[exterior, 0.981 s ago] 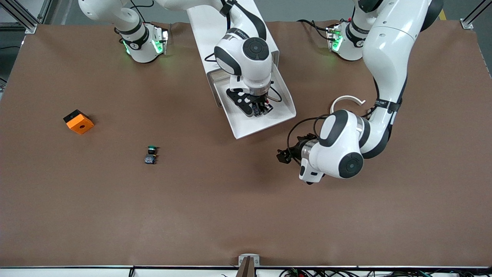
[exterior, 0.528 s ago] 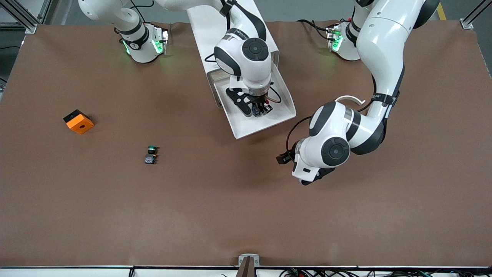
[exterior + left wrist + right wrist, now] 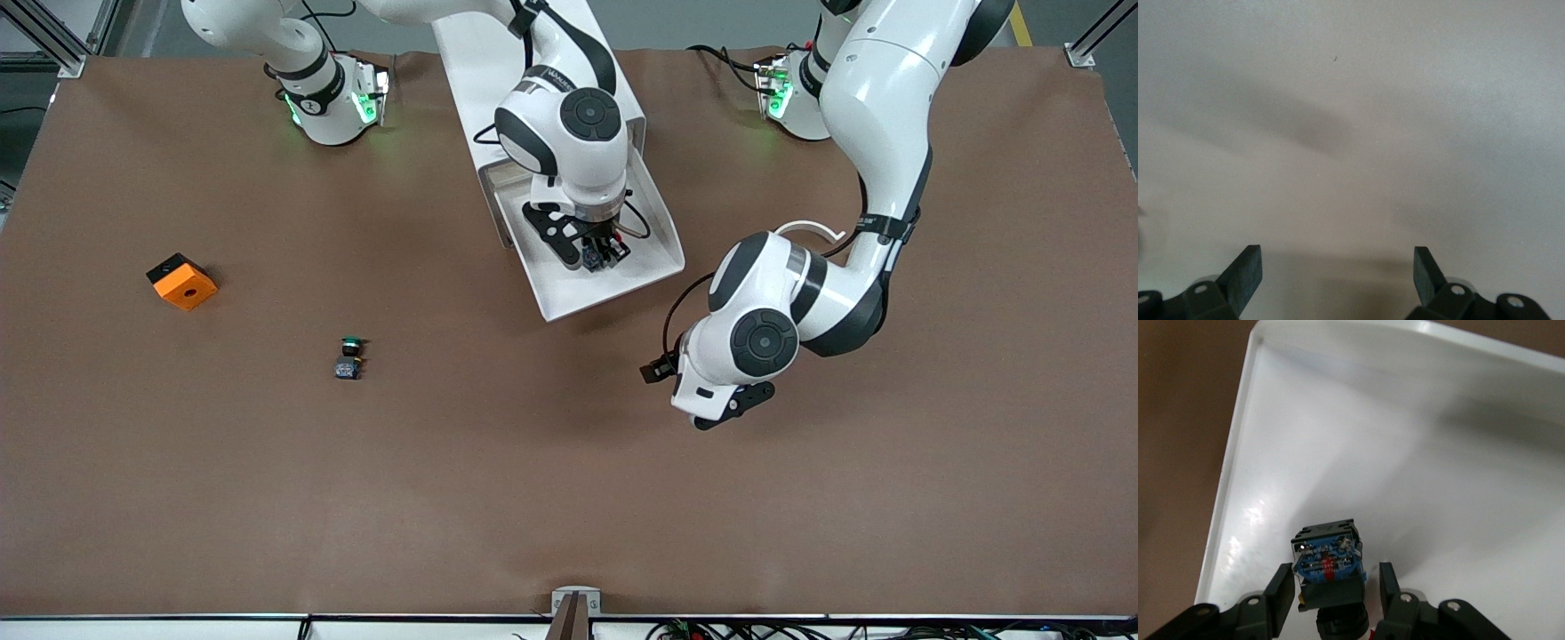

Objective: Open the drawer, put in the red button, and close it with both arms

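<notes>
With the right gripper (image 3: 1331,597) letting go of the red button (image 3: 1328,563) low inside the open drawer (image 3: 653,267), you should keep parting the fingers gently and lift straight up, while the left gripper (image 3: 1337,280) waits wide over bare table.

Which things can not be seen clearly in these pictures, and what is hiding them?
- Red button: the right wrist view shows its underside, the cap mostly hidden; the front view hides it under the right gripper in the open drawer.
- Button's contact with the drawer floor: cannot tell.
- Left gripper: front view hides it under its wrist.
- Green button: too small for detail.
</notes>
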Robot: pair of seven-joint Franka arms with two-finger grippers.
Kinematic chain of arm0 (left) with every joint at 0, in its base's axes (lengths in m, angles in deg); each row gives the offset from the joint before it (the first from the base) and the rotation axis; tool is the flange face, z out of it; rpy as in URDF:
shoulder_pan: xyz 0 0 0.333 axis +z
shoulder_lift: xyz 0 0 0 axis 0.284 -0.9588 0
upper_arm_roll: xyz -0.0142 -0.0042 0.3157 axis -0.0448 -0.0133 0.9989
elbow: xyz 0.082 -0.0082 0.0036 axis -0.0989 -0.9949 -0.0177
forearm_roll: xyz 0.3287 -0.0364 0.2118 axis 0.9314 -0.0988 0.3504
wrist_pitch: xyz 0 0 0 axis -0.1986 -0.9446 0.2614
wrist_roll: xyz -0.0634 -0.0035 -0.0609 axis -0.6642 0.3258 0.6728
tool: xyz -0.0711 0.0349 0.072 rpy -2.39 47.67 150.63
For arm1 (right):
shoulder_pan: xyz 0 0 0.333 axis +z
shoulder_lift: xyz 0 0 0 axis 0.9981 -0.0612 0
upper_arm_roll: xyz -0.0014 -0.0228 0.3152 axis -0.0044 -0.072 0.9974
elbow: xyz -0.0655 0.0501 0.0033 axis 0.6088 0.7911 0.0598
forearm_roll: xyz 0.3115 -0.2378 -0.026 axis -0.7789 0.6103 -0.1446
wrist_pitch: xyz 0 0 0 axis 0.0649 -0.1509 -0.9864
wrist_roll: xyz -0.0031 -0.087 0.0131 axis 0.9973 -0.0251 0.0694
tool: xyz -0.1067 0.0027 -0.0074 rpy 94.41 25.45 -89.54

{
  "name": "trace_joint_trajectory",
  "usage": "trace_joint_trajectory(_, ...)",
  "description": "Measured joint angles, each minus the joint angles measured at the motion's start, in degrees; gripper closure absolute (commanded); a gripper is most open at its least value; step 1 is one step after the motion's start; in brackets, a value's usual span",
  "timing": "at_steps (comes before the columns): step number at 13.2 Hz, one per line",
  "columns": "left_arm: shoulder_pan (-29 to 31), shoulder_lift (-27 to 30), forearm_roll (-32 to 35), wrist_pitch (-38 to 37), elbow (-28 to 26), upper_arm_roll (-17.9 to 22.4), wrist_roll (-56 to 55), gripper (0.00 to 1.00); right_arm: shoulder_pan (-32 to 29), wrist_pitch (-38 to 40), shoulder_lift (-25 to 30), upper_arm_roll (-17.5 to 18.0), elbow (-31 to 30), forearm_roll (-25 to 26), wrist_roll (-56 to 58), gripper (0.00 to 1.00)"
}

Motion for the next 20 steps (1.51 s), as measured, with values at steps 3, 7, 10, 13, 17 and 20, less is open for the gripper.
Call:
trace_joint_trajectory(3, 0.0, 0.0, 0.0, 0.1, 0.0, 0.0, 0.0, 0.0, 0.3, 0.0, 0.0, 0.0, 0.1, 0.1, 0.0, 0.0)
trace_joint_trajectory(7, -0.3, 0.4, 1.5, 0.1, 0.1, -0.1, 0.0, 0.0, 0.3, 0.3, 0.0, -0.6, 1.5, 0.1, 0.0, 0.0)
trace_joint_trajectory(10, -1.3, 1.5, 3.2, 0.1, 0.1, -0.1, 0.0, 0.0, 0.0, 1.4, 0.0, -1.1, 2.9, 0.1, 0.0, 0.0)
trace_joint_trajectory(13, -1.8, 2.1, 3.2, 0.1, -0.1, -0.2, 0.0, 0.0, -0.8, 5.5, 0.0, -1.4, 4.9, 0.1, 1.6, 0.0)
trace_joint_trajectory(17, -1.9, 5.3, 3.2, 5.6, -5.8, -0.6, 0.0, 0.0, -3.1, 12.5, 1.5, -1.5, 6.3, 0.1, 7.3, 0.0)
trace_joint_trajectory(20, -1.9, 8.9, 3.2, 11.2, -13.2, -1.1, 0.0, 0.0, -5.2, 17.4, 3.9, -1.5, 6.6, 0.1, 12.2, 0.0)
